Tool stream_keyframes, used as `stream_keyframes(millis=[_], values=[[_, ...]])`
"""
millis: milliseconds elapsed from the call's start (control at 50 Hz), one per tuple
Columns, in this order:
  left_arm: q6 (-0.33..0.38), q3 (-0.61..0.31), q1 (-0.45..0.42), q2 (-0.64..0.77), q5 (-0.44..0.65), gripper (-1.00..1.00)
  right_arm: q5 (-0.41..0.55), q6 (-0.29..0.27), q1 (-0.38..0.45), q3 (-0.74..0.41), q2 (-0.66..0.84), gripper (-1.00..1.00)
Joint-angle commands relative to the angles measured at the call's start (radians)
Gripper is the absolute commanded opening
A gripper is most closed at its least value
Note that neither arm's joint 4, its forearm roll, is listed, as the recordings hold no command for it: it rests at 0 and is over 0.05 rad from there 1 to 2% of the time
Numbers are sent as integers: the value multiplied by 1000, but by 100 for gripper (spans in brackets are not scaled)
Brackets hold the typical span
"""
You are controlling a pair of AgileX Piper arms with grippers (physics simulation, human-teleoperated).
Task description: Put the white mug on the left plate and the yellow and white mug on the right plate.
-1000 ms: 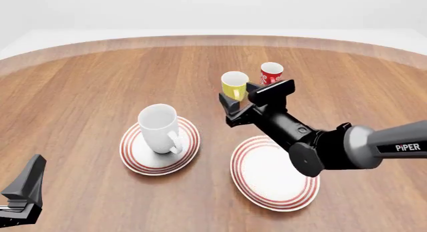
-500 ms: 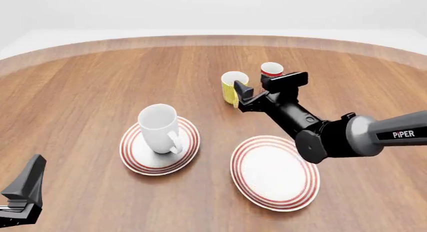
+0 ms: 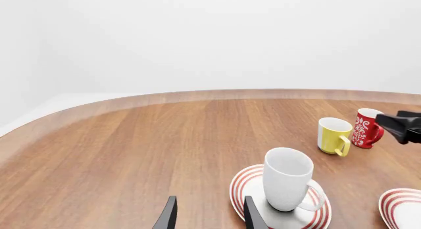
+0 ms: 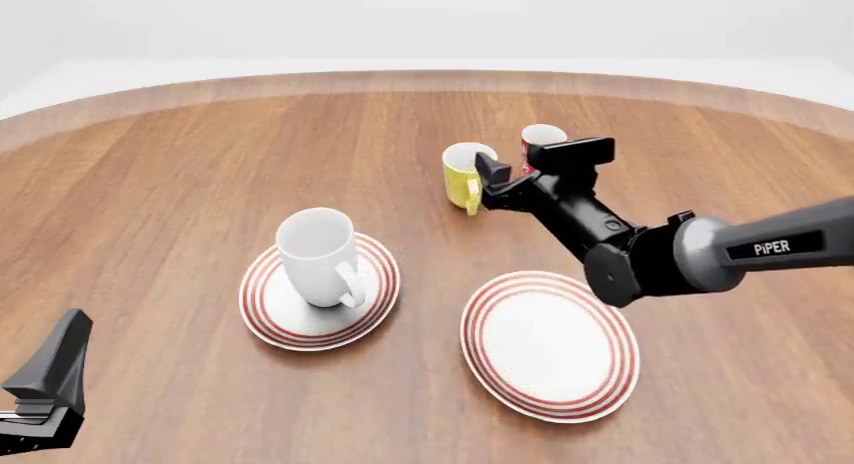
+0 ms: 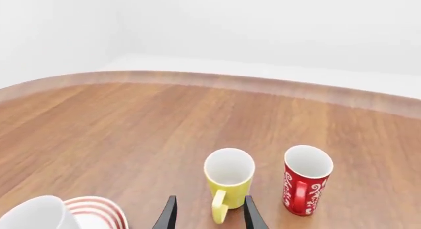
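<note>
The white mug [image 4: 318, 256] stands upright on the left plate [image 4: 267, 322]. The right plate [image 4: 550, 346] is bare. The yellow and white mug [image 4: 463, 174] stands on the table beyond it, handle toward me. My right gripper [image 4: 489, 180] is open just in front of that mug. In the right wrist view the mug's handle [image 5: 219, 212] sits between my open fingers [image 5: 167, 217], with no contact that I can see. My left gripper [image 3: 209, 220] is open and empty at the table's near left [image 4: 54, 376], well short of the white mug [image 3: 287, 178].
A tall red cup with white markings [image 4: 541, 140] stands close to the right of the yellow mug, behind my right gripper; it also shows in the right wrist view [image 5: 306, 183]. The right arm [image 4: 654, 264] stretches over the table beside the right plate.
My right gripper has moved away from me, a little closer to the yellow mug's handle. The left arm and the mugs have not moved.
</note>
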Motion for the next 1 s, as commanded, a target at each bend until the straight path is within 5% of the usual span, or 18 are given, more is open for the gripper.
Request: stream_keyframes(millis=[20, 1000], values=[[0, 0, 0, 0, 0, 100, 17, 7, -9, -41, 37, 100], [0, 0, 0, 0, 0, 100, 62, 25, -22, -179, 193, 100]])
